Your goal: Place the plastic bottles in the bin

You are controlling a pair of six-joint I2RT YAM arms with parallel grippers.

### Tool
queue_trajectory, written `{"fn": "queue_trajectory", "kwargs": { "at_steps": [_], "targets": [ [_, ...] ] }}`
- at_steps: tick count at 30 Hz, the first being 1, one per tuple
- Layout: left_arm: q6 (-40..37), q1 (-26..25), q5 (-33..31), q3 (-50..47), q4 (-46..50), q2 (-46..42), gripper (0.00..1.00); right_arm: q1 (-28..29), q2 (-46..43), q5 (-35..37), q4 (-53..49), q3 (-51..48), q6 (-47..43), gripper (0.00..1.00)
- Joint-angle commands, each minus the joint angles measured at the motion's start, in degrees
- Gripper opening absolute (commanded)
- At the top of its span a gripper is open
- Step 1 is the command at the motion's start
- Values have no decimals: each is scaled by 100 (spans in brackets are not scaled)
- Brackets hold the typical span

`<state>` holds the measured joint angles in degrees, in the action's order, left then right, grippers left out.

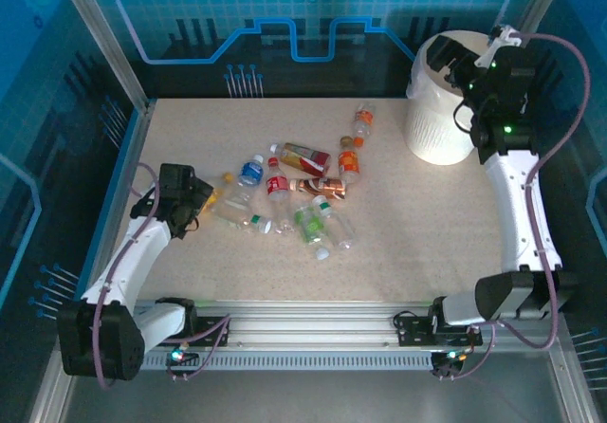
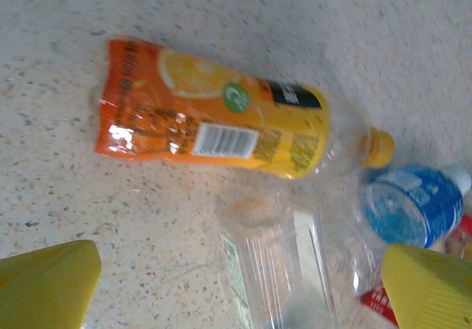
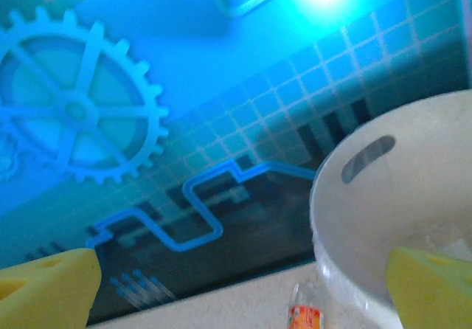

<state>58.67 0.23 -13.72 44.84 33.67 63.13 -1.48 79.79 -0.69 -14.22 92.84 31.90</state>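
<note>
Twelve or so bottles [image 1: 294,200] lie on their sides in a loose heap around the middle of the counter [image 1: 427,224]. Most are well apart from the bin [image 1: 441,138], which stands at the far right corner.

The left gripper [image 1: 194,200] sits low at the heap's left end, spread wide and holding nothing. It is by far the nearer arm.

In its wrist view an orange bottle [image 2: 214,130] lies just ahead of the fingers [image 2: 51,285]. Its long axis runs crosswise, roughly parallel to the line between them, and its cap points right toward a blue bottle [image 2: 413,203]. I judge that this suits the grip badly: the jaws would close along its length unless the wrist turns.

A clear bottle [image 2: 273,262] lies between the fingers with its long axis pointing away from the gripper. The jaws straddle its width, so it looks the likelier pick.

The right gripper [image 1: 453,63] hangs over the bin's rim, also wide open and empty, far from most bottles.
</note>
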Motion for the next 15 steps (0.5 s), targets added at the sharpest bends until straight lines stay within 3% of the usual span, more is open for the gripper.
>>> {"fn": "queue_trajectory", "kwargs": {
  "at_steps": [1,10,15],
  "targets": [
    [710,266,-117,-137,114,-193,99,120,-304,-893,-225,-295,-650,100],
    [2781,591,405,-943,-1343,-161,99,404,-757,-1582,-1183,-655,-1288,100],
    [3228,709,583,-950,-1994,330,99,618,-1020,-1510,-1577,-716,-1628,100]
  ]
}}
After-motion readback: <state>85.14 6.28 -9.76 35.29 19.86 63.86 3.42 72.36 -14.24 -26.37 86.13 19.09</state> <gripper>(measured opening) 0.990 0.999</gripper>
